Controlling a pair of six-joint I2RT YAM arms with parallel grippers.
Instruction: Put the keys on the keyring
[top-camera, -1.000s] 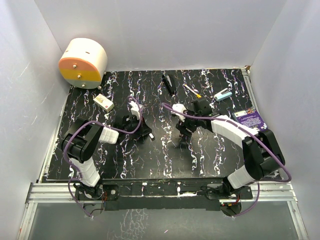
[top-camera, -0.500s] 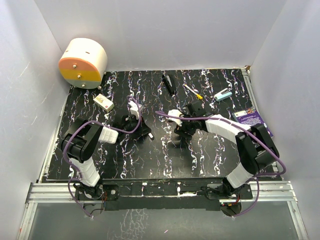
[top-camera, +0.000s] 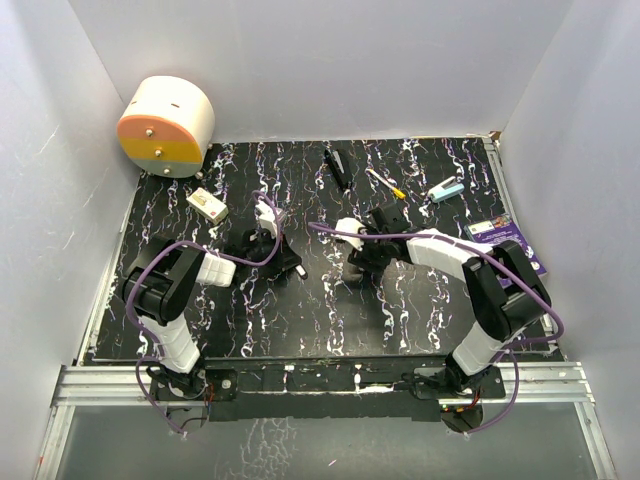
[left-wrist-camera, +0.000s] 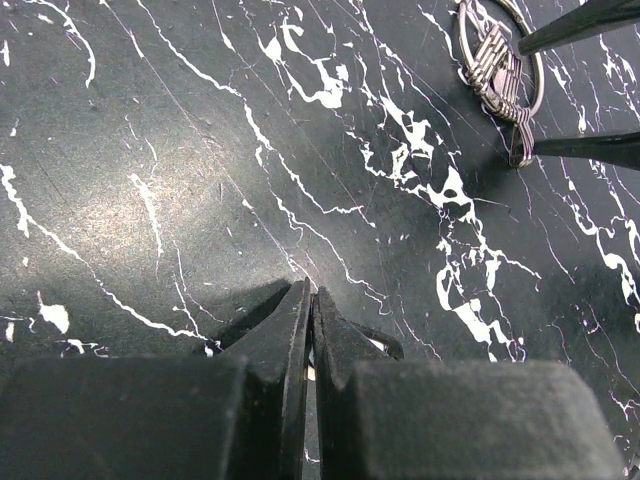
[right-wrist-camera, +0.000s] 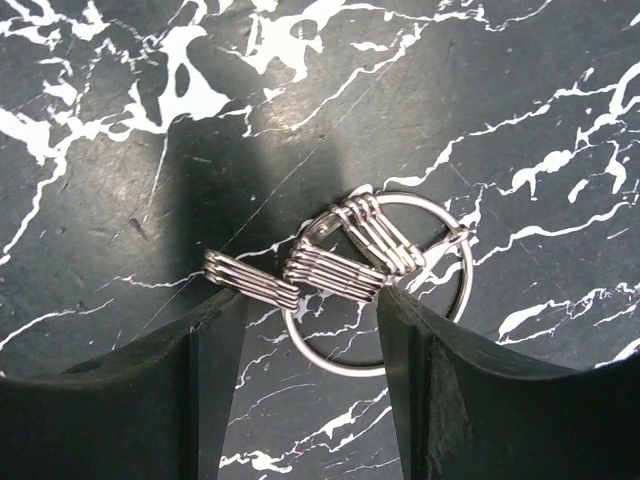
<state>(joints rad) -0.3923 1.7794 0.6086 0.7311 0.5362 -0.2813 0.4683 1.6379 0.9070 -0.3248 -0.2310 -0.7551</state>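
Note:
The keyring (right-wrist-camera: 440, 300) is a thin silvery wire ring lying flat on the black marbled table. Stacks of small silvery metal pieces (right-wrist-camera: 345, 262) hang on it, and one more stack (right-wrist-camera: 250, 280) lies at its left edge. My right gripper (right-wrist-camera: 310, 300) is open, with one finger on each side of the ring's near half. In the left wrist view the ring (left-wrist-camera: 500, 60) lies far right between the right fingertips (left-wrist-camera: 590, 148). My left gripper (left-wrist-camera: 310, 290) is shut on a thin pale sliver, apparently a key (left-wrist-camera: 309, 371), low over the table. From above it (top-camera: 287, 266) is left of the right gripper (top-camera: 358, 264).
A cream and orange drum (top-camera: 166, 125) stands at the back left, with a small white box (top-camera: 207, 205) near it. A black stick (top-camera: 338, 168), a yellow-tipped tool (top-camera: 384, 182), a light blue item (top-camera: 446, 190) and a purple card (top-camera: 498, 238) lie at the back right.
My right gripper has shifted a little to the left and its arm has dropped lower over the table. The left gripper has barely moved.

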